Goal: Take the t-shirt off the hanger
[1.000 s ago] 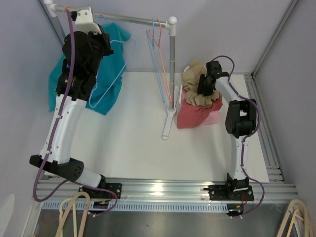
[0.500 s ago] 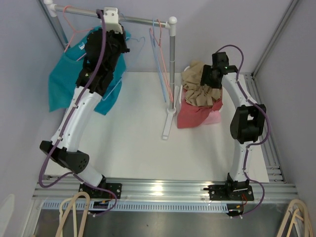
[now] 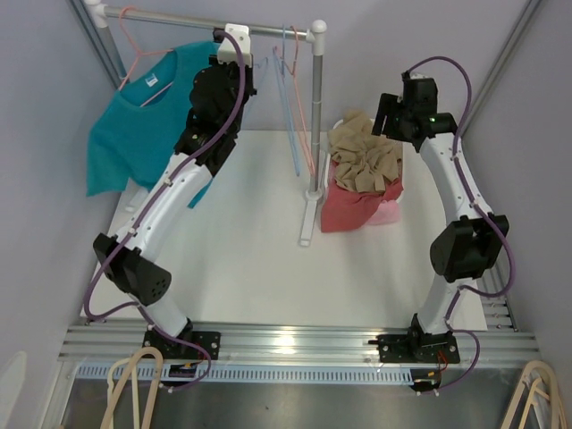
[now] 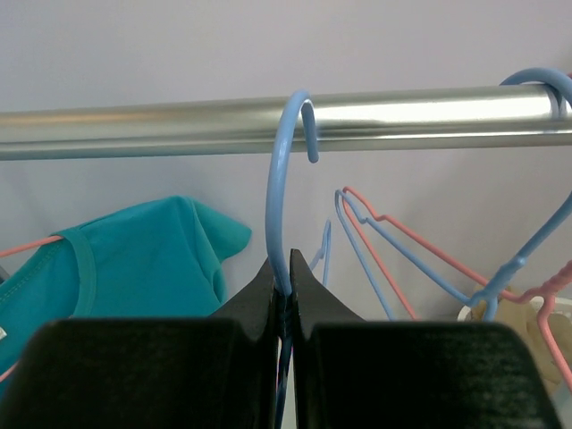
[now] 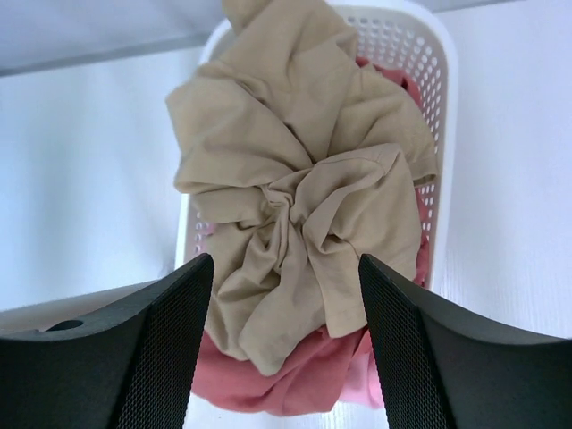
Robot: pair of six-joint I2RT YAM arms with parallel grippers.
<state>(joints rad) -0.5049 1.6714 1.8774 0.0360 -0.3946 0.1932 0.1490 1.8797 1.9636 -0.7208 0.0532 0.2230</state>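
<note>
Teal shirt [image 3: 134, 125] hangs on pink hanger [image 3: 141, 55], left end of rail [image 3: 179, 20], ungrabbed. Left gripper [image 4: 284, 277] is pinching a bare blue hanger [image 4: 279, 179] hooked over the rail: yanking could tip the rack. Right gripper [image 5: 284, 268] gapes above basket [image 5: 438, 116].

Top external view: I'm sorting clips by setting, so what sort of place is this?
Probably a lab robot test cell set up for laundry, not a home: aluminium frame struts, a clothes rail holding a teal t-shirt, and a white basket heaped with clothes.
</note>
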